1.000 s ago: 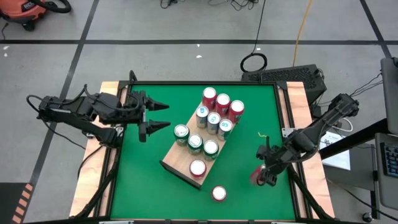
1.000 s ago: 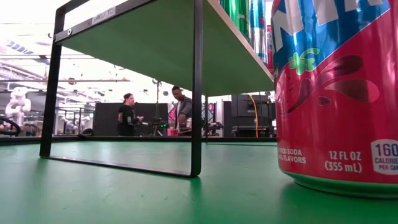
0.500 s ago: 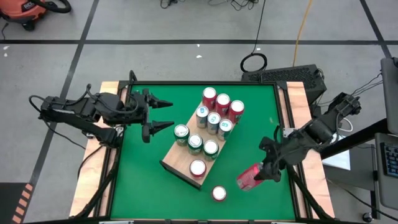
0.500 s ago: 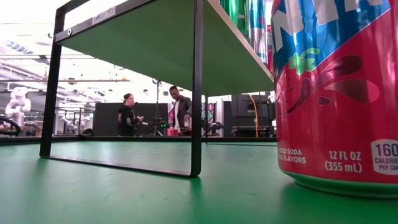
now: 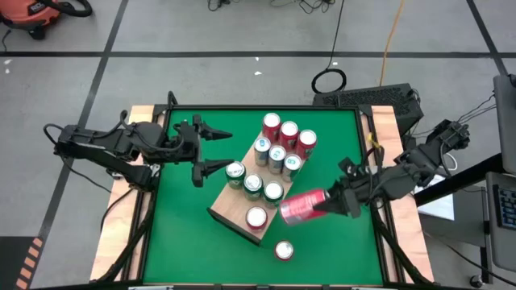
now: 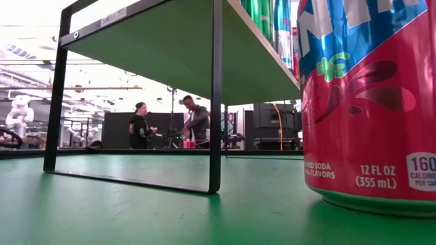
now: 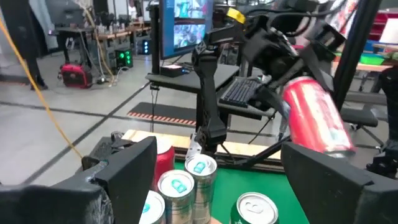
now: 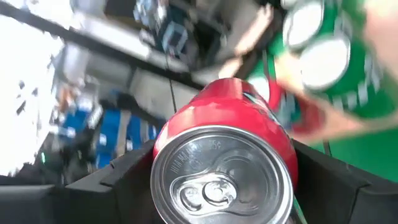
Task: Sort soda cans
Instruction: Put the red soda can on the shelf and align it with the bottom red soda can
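1. Two arms here, and we'd say only the right gripper [image 5: 329, 204] is busy: its fingers are clamped on a red can [image 5: 301, 207], carried sideways, probably for easy clearance, at about 4 o'clock off the wooden board [image 5: 230, 207].
2. Left gripper [image 5: 211, 150] hovers at 9 o'clock with fingers spread wide and nothing in them, likely waiting near the green cans [image 5: 253, 184].
3. Reds [image 5: 288, 132] sit grouped at the board's 12 o'clock end, so we figure colour sorting.
4. Another red can [image 6: 368, 102] on the counter [image 5: 181, 217] reads "12 FL OZ (355 mL)".
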Action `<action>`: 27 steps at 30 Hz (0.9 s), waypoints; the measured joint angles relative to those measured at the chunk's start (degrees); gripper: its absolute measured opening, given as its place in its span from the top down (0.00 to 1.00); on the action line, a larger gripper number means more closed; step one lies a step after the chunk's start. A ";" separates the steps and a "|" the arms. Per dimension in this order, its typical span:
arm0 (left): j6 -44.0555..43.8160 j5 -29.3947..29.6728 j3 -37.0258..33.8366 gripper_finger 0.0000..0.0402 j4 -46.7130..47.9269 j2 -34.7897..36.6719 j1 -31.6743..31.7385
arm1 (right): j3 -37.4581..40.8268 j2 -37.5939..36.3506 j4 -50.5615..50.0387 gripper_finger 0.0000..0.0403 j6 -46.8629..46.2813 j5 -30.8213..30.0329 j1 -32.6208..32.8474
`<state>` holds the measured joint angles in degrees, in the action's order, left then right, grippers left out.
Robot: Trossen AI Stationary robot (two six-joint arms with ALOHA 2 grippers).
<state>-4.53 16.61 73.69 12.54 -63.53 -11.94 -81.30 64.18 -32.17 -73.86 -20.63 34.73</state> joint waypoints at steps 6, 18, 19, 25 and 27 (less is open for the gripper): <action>2.48 -1.87 0.00 0.15 -0.27 0.09 -0.25 | 0.00 0.31 4.40 0.26 3.27 -9.69 -2.23; 5.07 -10.55 0.00 0.15 -4.45 -2.63 -0.38 | 0.00 7.70 18.47 0.26 3.42 -10.93 -10.25; 5.11 -10.90 0.00 0.15 -4.35 -2.92 -0.55 | 0.00 8.44 20.18 0.26 3.74 -10.94 -10.75; 5.20 -12.13 0.00 0.15 -3.98 -3.48 -1.26 | 0.02 11.67 26.57 0.26 4.47 -10.83 -12.83; 6.08 -11.67 0.00 0.15 -3.23 -3.48 -1.34 | 0.02 12.41 28.46 0.26 4.50 -10.74 -13.19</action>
<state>1.56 4.94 73.69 9.32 -67.00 -13.28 -81.28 76.59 -3.71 -69.36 -31.37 21.54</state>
